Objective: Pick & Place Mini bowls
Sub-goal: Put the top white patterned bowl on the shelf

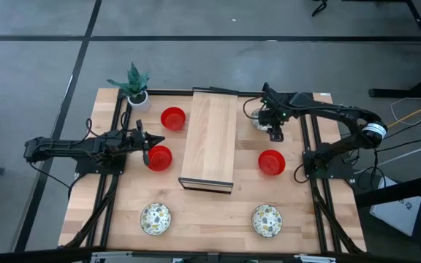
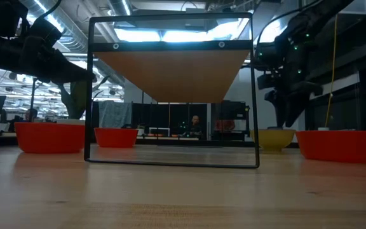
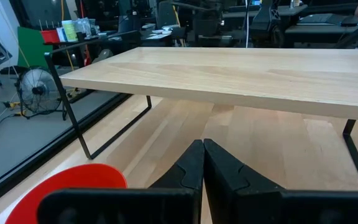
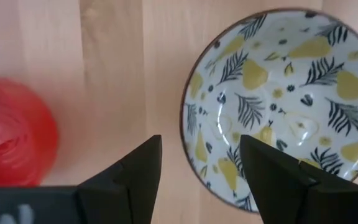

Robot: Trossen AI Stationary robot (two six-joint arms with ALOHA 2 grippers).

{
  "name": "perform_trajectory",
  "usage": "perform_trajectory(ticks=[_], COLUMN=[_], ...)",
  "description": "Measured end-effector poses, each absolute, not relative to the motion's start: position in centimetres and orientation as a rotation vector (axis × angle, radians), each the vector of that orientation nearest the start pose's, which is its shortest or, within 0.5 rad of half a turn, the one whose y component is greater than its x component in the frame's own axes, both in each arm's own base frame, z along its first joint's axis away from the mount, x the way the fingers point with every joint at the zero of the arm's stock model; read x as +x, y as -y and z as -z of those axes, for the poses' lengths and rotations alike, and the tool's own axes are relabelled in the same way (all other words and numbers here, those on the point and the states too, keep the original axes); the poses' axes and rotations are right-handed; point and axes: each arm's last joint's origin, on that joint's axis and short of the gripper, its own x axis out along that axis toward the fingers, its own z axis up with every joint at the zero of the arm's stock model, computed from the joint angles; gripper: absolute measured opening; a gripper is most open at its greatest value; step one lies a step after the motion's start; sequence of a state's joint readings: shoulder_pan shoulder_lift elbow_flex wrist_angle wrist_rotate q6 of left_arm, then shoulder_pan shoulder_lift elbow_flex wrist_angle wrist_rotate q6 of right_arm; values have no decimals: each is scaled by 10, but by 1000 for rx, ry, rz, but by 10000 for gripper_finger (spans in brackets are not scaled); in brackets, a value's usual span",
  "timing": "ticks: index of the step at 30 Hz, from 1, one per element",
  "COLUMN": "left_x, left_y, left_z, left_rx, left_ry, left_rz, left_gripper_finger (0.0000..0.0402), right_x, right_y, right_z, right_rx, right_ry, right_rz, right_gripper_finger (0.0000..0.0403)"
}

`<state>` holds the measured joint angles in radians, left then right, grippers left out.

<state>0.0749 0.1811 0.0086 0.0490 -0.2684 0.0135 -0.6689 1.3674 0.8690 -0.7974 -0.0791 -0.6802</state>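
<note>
Your right gripper [image 4: 201, 177] hangs over the patterned bowl [image 4: 281, 106] at upper right of centre in the high view, fingers [image 4: 132, 180] about half open with nothing between them; one finger sits over bare wood, the other over the bowl's inside, near rim between them; whether they touch the bowl you cannot tell; a red bowl [image 4: 14, 134] lies at the left edge of that wrist view; your left gripper [image 3: 202, 171] is pressed together and empty, at left of centre in the high view, just above a red bowl [image 1: 158, 158] and pointing toward the wooden riser shelf [image 1: 210, 137] in the middle of the table [image 1: 203, 212]; another red bowl [image 1: 172, 118] sits upper left of the shelf, beside the potted plant [image 1: 133, 86] at the table's upper left corner; a third red bowl [image 1: 271, 162] lies right of the shelf, below the right gripper; two more patterned bowls rest near the bottom edge, one lower left [image 1: 155, 218], one lower right [image 1: 267, 220]; all six bowls are on the tabletop, none on the shelf.
</note>
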Motion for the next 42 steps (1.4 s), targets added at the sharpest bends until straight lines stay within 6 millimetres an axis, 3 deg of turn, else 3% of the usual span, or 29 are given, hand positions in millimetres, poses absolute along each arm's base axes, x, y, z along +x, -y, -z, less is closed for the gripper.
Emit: perform_trajectory(ticks=[21, 42], left_x=[106, 106], left_y=[-16, -16], left_z=[-156, -156], left_rx=[25, 25], left_ry=[-126, -126], left_rz=[-342, -342], left_gripper_finger=[4, 4], right_x=[190, 195], right_y=[150, 155], right_z=[-184, -175], right_rx=[-112, -113], right_ry=[-1381, -1382], right_rz=[96, 96], right_gripper_finger=[216, 216])
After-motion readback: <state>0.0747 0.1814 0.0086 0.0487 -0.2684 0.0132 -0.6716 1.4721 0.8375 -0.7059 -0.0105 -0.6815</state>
